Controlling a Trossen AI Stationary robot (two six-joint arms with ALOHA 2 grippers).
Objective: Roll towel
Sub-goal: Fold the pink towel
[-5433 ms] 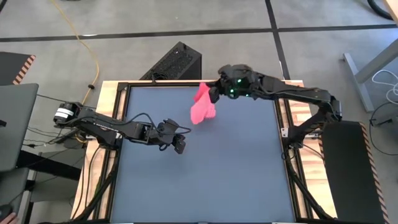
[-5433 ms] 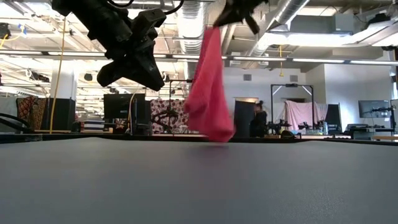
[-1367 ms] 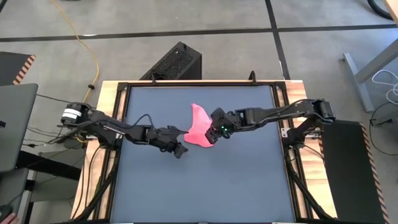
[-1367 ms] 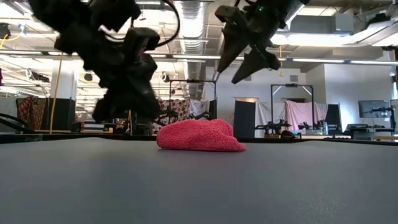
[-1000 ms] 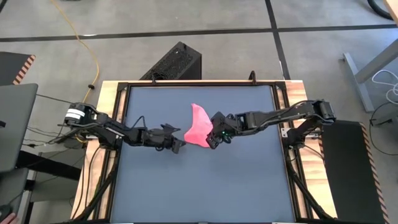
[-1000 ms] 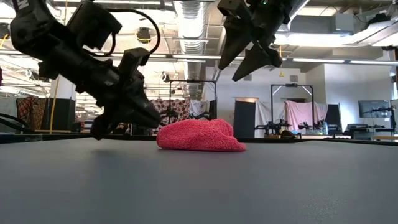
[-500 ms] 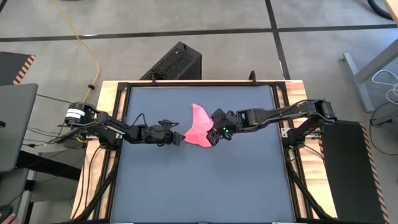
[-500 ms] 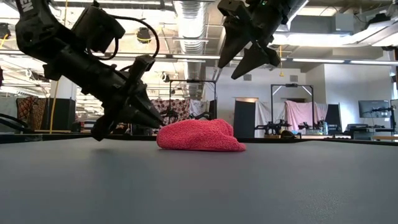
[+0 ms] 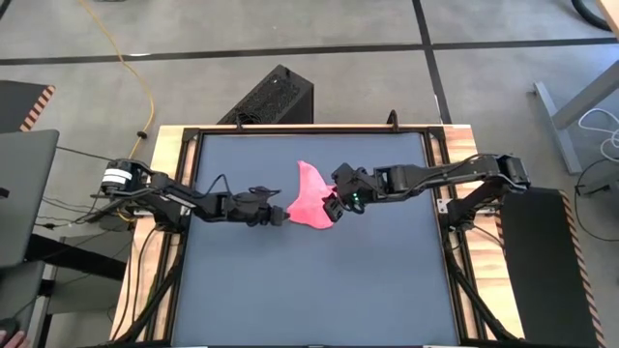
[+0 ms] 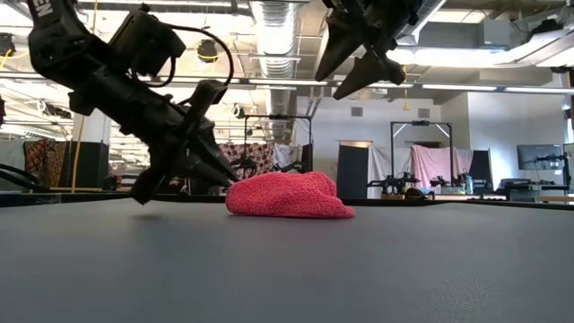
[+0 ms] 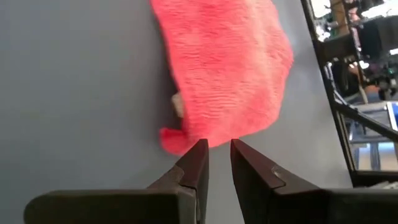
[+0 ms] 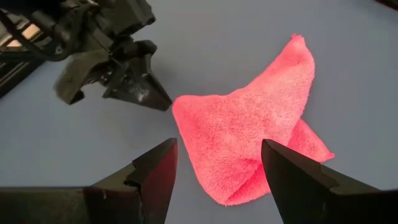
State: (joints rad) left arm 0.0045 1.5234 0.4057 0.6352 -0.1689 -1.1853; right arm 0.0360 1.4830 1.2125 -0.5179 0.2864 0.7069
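- The left gripper sits low over the table at the towel's left edge, its fingers drawn close with only a narrow slit between them. The tips are right at the cloth's edge; nothing is pinched between them, and whether they actually touch the fabric I cannot tell.
- In the low view the left gripper slants down from the upper left, its point meeting the left side of the pink heap.
- The right gripper hangs over the towel's right side with its jaws spread wide and nothing in them. In the low view the right gripper is well above the cloth, clear of it.
- The towel lies on the table a little on the far side of centre, between the two grippers. It is bright pink and crumpled, not flat: from above a rough triangle with a point towards the far edge, folded over on itself.
- From table height the towel is a low, soft mound with a nubby terry surface.
- The table has a dark grey matte top inside a black frame with wooden side strips.
- Beyond it a grey floor with dark seams, a yellow cable, and a black box at the far edge.
- Farther back the room shows ceiling ducts, light strips, racks and screens.
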